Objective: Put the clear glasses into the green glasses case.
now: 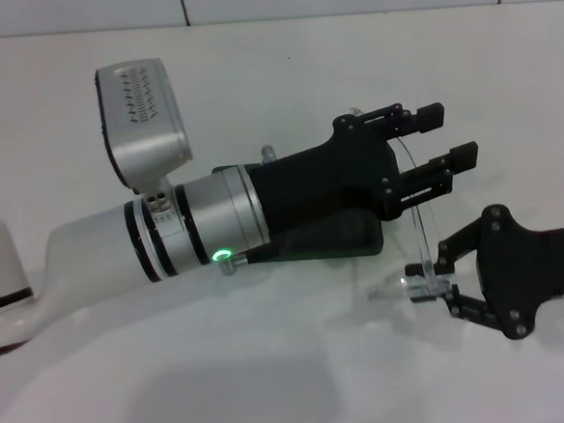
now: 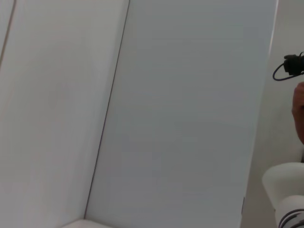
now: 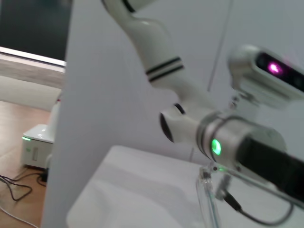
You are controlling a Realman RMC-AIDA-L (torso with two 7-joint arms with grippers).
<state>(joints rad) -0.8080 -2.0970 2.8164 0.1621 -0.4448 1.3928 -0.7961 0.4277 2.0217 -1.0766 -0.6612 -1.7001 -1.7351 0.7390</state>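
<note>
The clear glasses (image 1: 420, 223) are held upright on edge above the white table (image 1: 349, 62), evidently so they can be lowered into the green glasses case (image 1: 347, 236), which lies mid-table and is largely hidden under the left arm. One end of the frame is pinched by the right gripper (image 1: 440, 283), reaching in from the table's right edge. The left gripper (image 1: 442, 142) (fingers parted, nothing clamped) is stretched level over the case, its fingertips at the lens.
</note>
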